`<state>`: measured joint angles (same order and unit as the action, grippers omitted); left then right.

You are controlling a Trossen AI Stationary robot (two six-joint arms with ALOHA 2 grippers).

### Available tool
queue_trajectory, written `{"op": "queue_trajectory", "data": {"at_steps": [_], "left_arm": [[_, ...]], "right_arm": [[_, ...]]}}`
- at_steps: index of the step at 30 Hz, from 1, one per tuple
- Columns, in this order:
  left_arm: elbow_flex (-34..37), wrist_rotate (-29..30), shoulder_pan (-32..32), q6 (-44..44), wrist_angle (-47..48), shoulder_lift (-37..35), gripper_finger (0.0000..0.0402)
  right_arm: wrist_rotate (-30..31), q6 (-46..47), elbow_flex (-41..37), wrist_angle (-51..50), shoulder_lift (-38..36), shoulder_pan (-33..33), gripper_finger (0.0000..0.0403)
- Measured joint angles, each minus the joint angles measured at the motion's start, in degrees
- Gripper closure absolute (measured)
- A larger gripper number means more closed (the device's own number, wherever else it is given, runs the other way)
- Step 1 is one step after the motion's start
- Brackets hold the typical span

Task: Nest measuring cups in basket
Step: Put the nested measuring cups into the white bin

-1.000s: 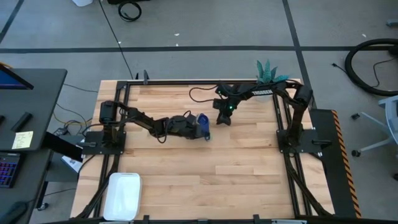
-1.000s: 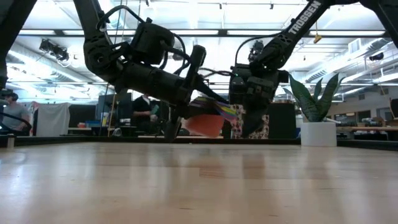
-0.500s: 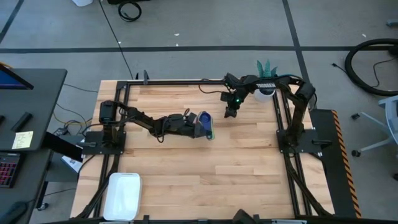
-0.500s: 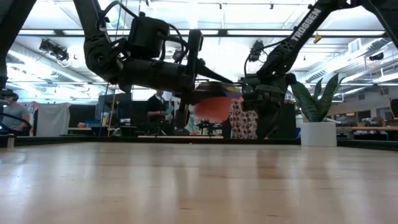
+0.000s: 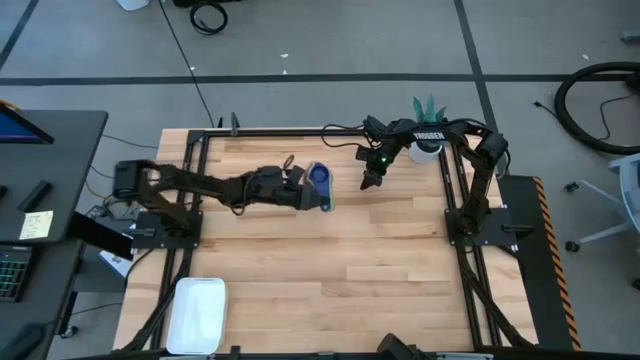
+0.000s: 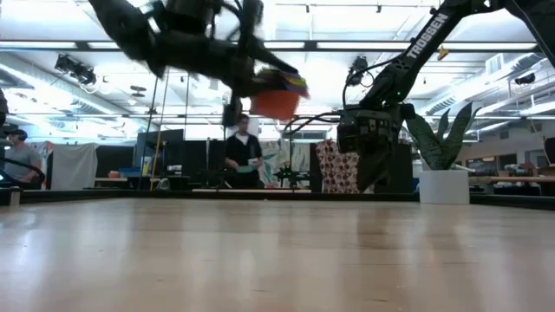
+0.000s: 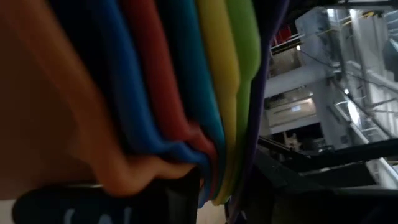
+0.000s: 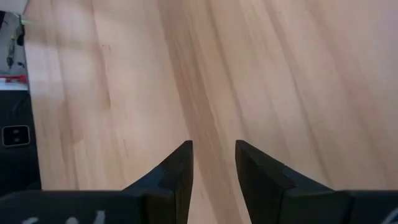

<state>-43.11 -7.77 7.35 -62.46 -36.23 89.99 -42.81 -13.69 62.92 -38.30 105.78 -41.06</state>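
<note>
Left gripper [image 5: 305,190] clamping the nested measuring cups [image 5: 320,180] by their stacked handles, carrying the set lifted well clear of the table [image 5: 400,270], near the far middle. Showing in the left wrist view as fanned layers of orange, blue, red, yellow and green [image 7: 186,93] pressed against the fingers. Hanging high in the low view [image 6: 276,97], orange bowl lowest.

Right gripper [image 5: 370,180] hovering just beside, toward the far right, fingers [image 8: 177,171] parted with nothing between them, only bare wood below. Potted plant [image 5: 428,120] standing at the far right corner.

Basket [image 5: 198,312] sitting at the near left corner, well apart from the stack; nothing in it yet.

Risks, judging from here:
- Holding several thin handles in one pinch: layers possibly sliding or fanning apart during a long swing, shedding a cup onto the wood.
- Travelling back across toward the arm's own base: awkward reach, possibly releasing short of the rim.
- Dropping from height: stack likely bouncing out or un-nesting.
</note>
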Motion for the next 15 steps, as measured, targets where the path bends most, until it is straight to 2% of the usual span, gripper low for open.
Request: {"op": "queue_trajectory", "data": {"at_steps": [9,15], "left_arm": [[-0.02,0.42,-1.03,0.82,21.27,-20.72,0.0317],[-0.04,7.09,-3.44,1.4,33.09,-33.16,0.0317]], "right_arm": [[-0.74,0.02,0.0,0.0,0.0,0.0,0.0278],[-0.93,0.22,-0.01,-0.04,0.0,0.0,0.0278]]}}
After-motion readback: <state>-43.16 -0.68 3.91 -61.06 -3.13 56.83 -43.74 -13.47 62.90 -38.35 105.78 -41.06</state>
